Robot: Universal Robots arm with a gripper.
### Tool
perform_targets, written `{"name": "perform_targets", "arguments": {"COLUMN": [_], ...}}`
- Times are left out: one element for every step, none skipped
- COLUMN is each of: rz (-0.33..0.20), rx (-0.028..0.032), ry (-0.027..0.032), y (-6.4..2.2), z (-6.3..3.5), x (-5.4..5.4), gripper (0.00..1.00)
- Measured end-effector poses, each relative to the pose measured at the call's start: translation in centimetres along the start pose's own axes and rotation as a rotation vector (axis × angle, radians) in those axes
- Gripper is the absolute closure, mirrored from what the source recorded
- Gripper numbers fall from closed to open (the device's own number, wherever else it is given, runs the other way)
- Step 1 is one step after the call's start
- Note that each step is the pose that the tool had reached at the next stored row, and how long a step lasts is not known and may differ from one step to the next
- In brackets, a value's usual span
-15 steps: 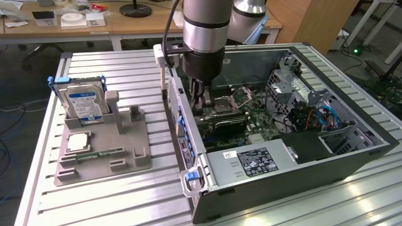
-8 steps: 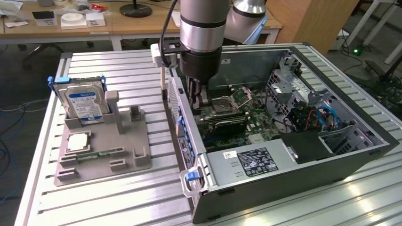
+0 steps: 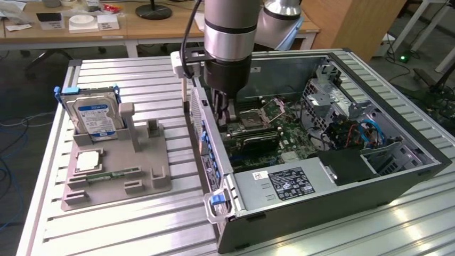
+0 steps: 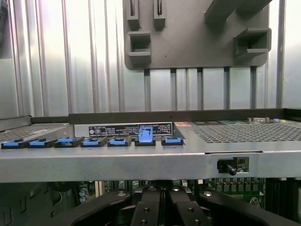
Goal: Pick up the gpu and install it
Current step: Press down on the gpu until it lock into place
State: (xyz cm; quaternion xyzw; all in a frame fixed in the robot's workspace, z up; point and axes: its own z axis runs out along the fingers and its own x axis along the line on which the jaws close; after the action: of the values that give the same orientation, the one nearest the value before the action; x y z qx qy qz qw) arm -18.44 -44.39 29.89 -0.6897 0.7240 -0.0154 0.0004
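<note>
I have the pincer [image 3: 223, 120] down inside the open computer case [image 3: 398, 173], hard against the case wall on the exterior view's left. Its fingers are drawn narrow, pressed together with no gap that I can see. In the wrist view they meet at the middle of the lower edge.

The relation that matters is at the fingertips. A dark, low slab [image 3: 250, 140] lies on the green board just to the exterior view's right of them, and I take it to be the graphics card. Its long axis runs away from that wall toward the exterior view's right, into the case, and the end nearest the wall sits by the fingertips. I cannot tell whether the fingers are pinching that end or not, because card and fingers are both dark there.

On the counter [image 3: 142, 224], the grey tray [image 3: 114, 178] carries the hard drive [image 3: 96, 118] upright at its far end. I see no dark card in its other slots.

The exterior view gives me the board and the slab's direction. The wrist view looks outward over the case wall. It shows the row of blue clips [image 4: 117, 141] along the wall's top edge, with the tray beyond on the ribbed counter.
</note>
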Motion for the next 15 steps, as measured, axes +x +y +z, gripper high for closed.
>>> {"name": "perform_targets", "arguments": {"rz": [0.000, 0.000, 0.000, 0.000, 0.000, 0.000, 0.000, 0.000, 0.000, 0.000, 0.000, 0.000, 0.000, 0.000, -0.001], "rx": [0.0000, -0.0001, 0.0000, -0.0001, -0.0005, -0.0007, -0.0010, -0.0011, -0.0012, -0.0014, -0.0016, -0.0019, -0.0021, -0.0021, -0.0020], "ry": [0.0001, 0.0000, 0.0000, 0.0002, 0.0003, 0.0002, 0.0001, 0.0001, 0.0002, 0.0003, 0.0002, 0.0004, 0.0004, 0.0002, 0.0001], "y": [0.00, 0.02, 0.03, 0.02, 0.03, 0.03, 0.01, 0.00, 0.00, 0.01, 0.01, 0.01, 0.02, 0.06, 0.12], "z": [0.00, 0.01, 0.02, 0.03, 0.06, 0.11, 0.15, 0.18, 0.21, 0.23, 0.26, 0.27, 0.28, 0.30, 0.32], "x": [0.08, 0.12, 0.13, 0.11, 0.08, 0.02, -0.05, -0.07, -0.11, -0.17, -0.19, -0.19, -0.19, -0.17, -0.12], "gripper": [0.89, 0.89, 0.89, 0.89, 0.89, 0.89, 0.89, 0.89, 0.89, 0.89, 0.89, 0.89, 0.89, 0.89, 0.89]}}
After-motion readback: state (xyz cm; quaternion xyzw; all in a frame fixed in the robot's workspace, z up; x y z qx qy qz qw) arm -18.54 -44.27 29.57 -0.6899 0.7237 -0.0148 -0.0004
